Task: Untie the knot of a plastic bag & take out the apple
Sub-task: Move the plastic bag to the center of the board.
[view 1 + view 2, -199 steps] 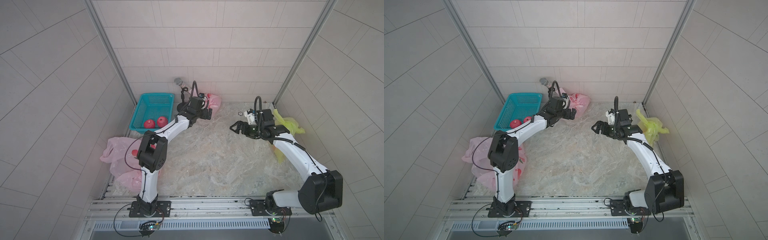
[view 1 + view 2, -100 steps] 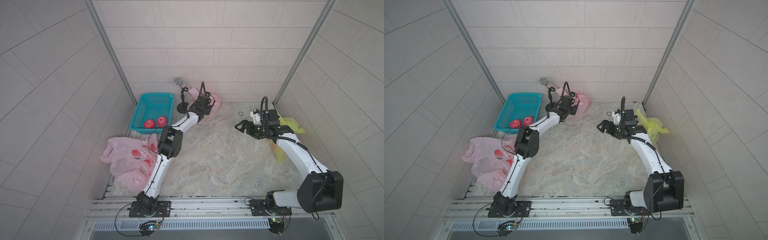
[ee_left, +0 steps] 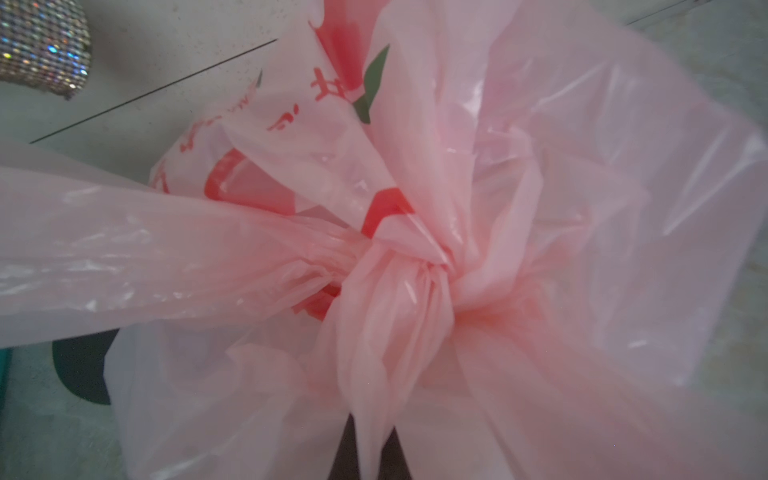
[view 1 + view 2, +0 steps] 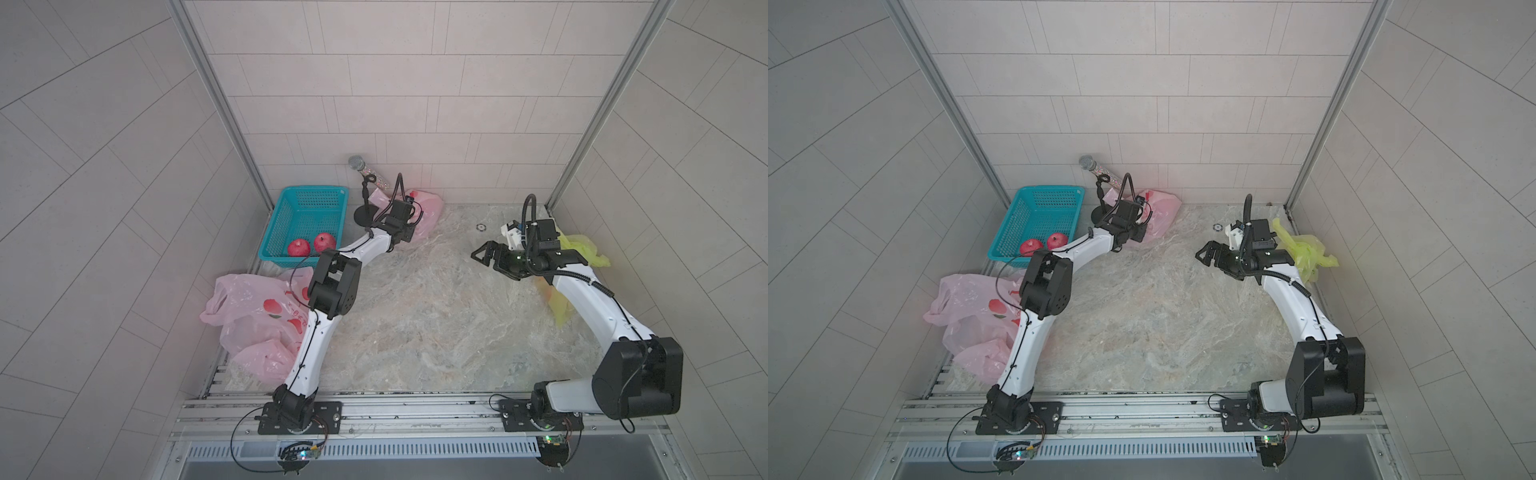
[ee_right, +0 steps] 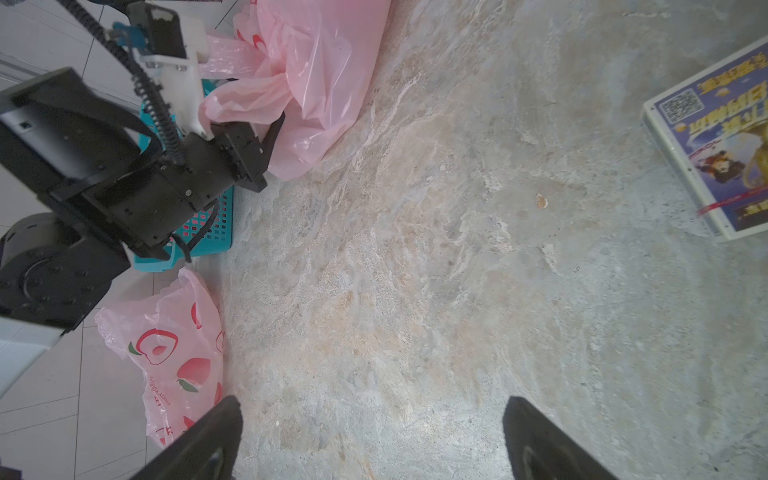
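Left gripper [image 3: 368, 449] is clenched on one twisted strand of the knotted pink bag [image 3: 540, 166], the plastic pinched between its two dark fingers just below the knot [image 3: 399, 266], which is tied tight in mid-frame of the left wrist view. In both top views this one bag [image 4: 428, 208] sits at the upper middle of the frame, against the back wall at the far edge of the marbled table [image 4: 415, 332]. Red fruit prints show on it; whether an apple lies inside cannot be told.

Right gripper [image 5: 370, 440] is spread wide and holds nothing, hanging over bare table at centre right in a top view [image 4: 1206, 253], well apart from the bag.

Counted around them:
- one teal basket [image 4: 307, 191] at upper left of centre, with two red apples [image 4: 299, 248] [image 4: 325, 240] touching at its near end
- one glittery microphone [image 4: 356, 163] on a stand between the basket and the bag
- a heap of loose pink bags [image 4: 249, 303] at the left, beside the left arm; their number is unclear
- yellow-green plastic [image 4: 586, 249] behind the right arm; one bag or two, I cannot tell
- one small ring [image 4: 481, 227] on the table near the back wall
- one printed box [image 5: 727, 145] at the right edge of the right wrist view
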Controlling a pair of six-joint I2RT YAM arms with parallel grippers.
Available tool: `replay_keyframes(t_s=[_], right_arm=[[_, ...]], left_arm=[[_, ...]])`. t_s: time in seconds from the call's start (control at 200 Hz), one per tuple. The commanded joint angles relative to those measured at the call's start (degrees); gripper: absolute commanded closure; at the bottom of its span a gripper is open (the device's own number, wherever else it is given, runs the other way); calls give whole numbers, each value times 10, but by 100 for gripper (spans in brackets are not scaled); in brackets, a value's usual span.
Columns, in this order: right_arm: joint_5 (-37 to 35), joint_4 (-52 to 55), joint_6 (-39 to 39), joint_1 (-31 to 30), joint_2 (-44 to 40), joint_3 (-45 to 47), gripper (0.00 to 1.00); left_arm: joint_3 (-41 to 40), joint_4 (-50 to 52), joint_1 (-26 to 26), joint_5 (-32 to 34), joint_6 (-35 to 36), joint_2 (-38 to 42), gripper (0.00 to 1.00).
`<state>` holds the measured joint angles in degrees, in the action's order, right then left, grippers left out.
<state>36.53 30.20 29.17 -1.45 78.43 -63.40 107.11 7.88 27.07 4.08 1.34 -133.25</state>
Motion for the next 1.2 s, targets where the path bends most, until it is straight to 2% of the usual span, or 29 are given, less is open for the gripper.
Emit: replay_keyframes(t_s=[0.0,0.245,0.42,0.53,0.615,0.7,0.74,0.846,0.886,0.996,1.151,1.196], right_arm=[[13,-3,0,-16,-10,-1,0],[7,20,-19,-60,-30,-11,2],[-8,55,-40,-91,-52,-28,4],[-17,77,-57,-119,-61,-40,4],[-33,100,-76,-151,-55,-55,6],[-46,117,-92,-185,-38,-62,9],[-52,118,-95,-201,-33,-61,11],[-74,104,-104,-239,-13,-52,20],[-85,105,-113,-252,1,-52,23],[-106,101,-133,-278,35,-59,30],[-152,115,-150,-305,75,-73,26],[-158,118,-151,-306,81,-74,24]], left_arm=[[-80,-94,14,-61,4,114,100],[-347,-135,51,-148,14,322,100],[-532,-155,109,-133,-2,445,100],[-612,-166,156,-101,-17,500,100],[-651,-168,192,-69,-20,530,99],[-677,-165,216,-40,-34,555,92],[-688,-166,224,-25,-40,567,86],[-714,-174,231,-8,-59,596,65],[-723,-181,232,-6,-61,605,60],[-735,-194,232,0,-61,614,55],[-729,-197,232,11,-59,599,54],[-724,-197,232,15,-58,595,51]])
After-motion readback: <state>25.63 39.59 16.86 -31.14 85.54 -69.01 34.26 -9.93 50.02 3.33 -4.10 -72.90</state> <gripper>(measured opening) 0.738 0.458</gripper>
